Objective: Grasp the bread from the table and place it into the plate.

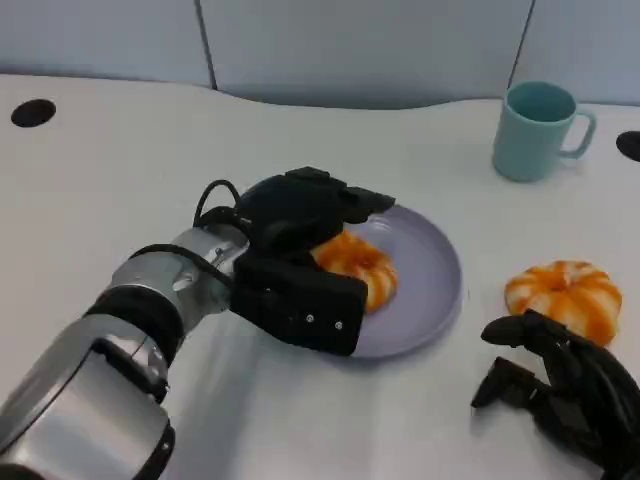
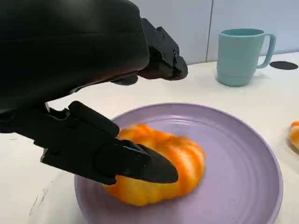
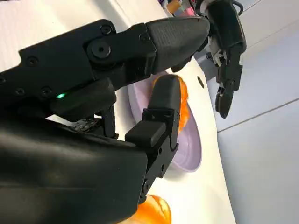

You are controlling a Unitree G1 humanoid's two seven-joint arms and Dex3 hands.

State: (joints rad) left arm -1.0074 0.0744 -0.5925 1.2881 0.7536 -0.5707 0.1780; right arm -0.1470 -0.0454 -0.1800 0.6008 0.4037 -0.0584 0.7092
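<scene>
A round orange-and-white bread (image 1: pixel 358 266) lies on the lilac plate (image 1: pixel 440 290) at the middle of the table. My left hand (image 1: pixel 300 250) hovers over the plate's left side, fingers spread around the bread (image 2: pixel 159 163) without gripping it; the thumb (image 2: pixel 117 156) sits just in front of it and the other fingers (image 2: pixel 161 51) stand well above. A second bread (image 1: pixel 565 297) lies on the table to the right of the plate. My right hand (image 1: pixel 570 385) rests just in front of that bread with its fingers (image 3: pixel 168 35) apart, holding nothing.
A teal mug (image 1: pixel 535 130) stands upright at the back right, beyond the plate (image 2: pixel 243 154). Black round holes (image 1: pixel 33 112) mark the table's far corners. A grey wall panel runs along the table's rear edge.
</scene>
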